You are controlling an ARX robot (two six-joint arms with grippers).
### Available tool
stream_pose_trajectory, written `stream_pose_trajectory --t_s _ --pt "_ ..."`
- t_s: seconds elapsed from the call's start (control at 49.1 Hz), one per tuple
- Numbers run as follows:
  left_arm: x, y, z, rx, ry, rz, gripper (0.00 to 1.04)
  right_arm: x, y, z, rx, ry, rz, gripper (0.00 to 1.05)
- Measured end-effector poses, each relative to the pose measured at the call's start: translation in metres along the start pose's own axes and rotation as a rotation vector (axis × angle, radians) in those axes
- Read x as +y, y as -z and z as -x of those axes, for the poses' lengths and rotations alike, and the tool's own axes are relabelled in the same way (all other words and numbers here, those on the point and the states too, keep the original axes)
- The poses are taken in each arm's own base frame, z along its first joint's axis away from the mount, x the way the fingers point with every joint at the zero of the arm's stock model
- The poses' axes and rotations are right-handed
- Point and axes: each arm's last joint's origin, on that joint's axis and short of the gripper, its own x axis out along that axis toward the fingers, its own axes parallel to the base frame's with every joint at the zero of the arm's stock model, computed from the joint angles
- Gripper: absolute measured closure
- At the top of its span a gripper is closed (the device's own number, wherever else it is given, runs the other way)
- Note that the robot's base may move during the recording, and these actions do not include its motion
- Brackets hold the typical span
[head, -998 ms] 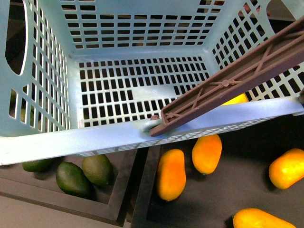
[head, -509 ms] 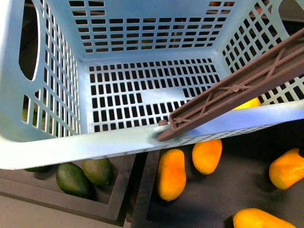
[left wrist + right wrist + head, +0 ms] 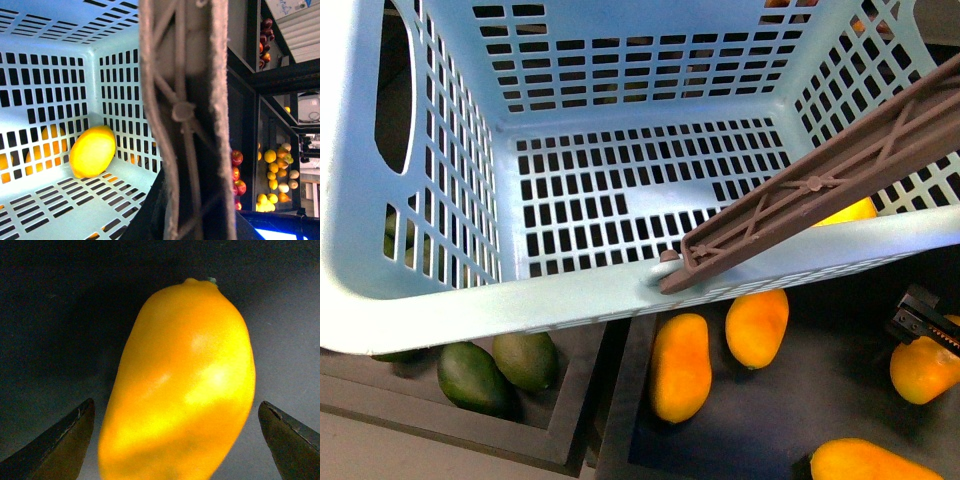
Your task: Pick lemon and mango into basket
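Your right gripper (image 3: pixel 923 318) has come into the front view above a mango (image 3: pixel 918 372); the basket (image 3: pixel 570 297) has slid rightward.

The pale aqua slotted plastic basket (image 3: pixel 520 300) looks smooth, its brown ribbed handle (image 3: pixel 820 185) matt; the long orange mango (image 3: pixel 185 385) shines.

The basket (image 3: pixel 570 295) is pale aqua, its walls and floor patterned with regular rows of rectangular slots. Its handle (image 3: pixel 820 185) is brown, ribbed with a criss-cross lattice. The lemon (image 3: pixel 92 151) is bright yellow, shading to orange at its shadowed edge. The mango (image 3: pixel 180 385) is deep orange with glossy yellow patches and a small greenish stem tip. The right gripper (image 3: pixel 176 402) has dark brown-black fingertips (image 3: pixel 60 440). The avocados (image 3: pixel 470 375) are dark green and the apples (image 3: pixel 236 157) red. The tray (image 3: pixel 770 420) under the fruit is charcoal black.
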Motion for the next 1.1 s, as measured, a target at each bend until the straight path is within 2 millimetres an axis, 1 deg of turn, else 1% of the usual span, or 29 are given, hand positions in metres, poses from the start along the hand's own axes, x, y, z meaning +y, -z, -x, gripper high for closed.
stream_pose_trajectory --t_s 0.224,0.326,0.53,0.57,0.693,0.754,0.856,0.876,0.917,1.039,1.1 --pt "0.000 0.000 0.000 -0.003 -0.002 0.000 1.00 0.010 -0.012 -0.009 -0.009 -0.023 -0.027 0.09" --pt "0.000 0.000 0.000 -0.003 -0.002 -0.001 1.00 0.011 -0.013 -0.014 -0.004 -0.021 -0.030 0.09" --pt "0.000 0.000 0.000 0.000 0.000 -0.001 1.00 0.004 -0.008 -0.019 0.027 0.019 -0.026 0.41" --pt "0.000 0.000 0.000 0.000 0.000 -0.001 1.00 0.000 -0.008 -0.019 0.024 0.022 -0.034 0.45" --pt "0.000 0.000 0.000 -0.001 0.000 -0.001 1.00 -0.011 -0.010 -0.013 0.013 0.046 -0.024 0.46" --pt "0.000 0.000 0.000 -0.002 -0.001 -0.001 1.00 -0.018 -0.012 -0.007 0.007 0.051 -0.013 0.46" --pt "0.000 0.000 0.000 -0.003 -0.002 -0.001 1.00 -0.030 -0.023 0.006 -0.019 0.055 -0.005 0.46" --pt "0.000 0.000 0.000 -0.003 -0.002 -0.001 1.00 -0.033 -0.028 0.012 -0.034 0.050 0.002 0.46" --pt "0.000 0.000 0.000 -0.003 -0.002 -0.001 1.00 -0.037 -0.033 0.018 -0.050 0.048 0.005 0.46" --pt "0.000 0.000 0.000 -0.003 -0.002 0.000 1.00 -0.049 -0.054 0.045 -0.148 0.048 0.055 0.46" --pt "0.000 0.000 0.000 -0.003 -0.002 0.000 1.00 -0.056 -0.065 0.065 -0.198 0.044 0.097 0.46"
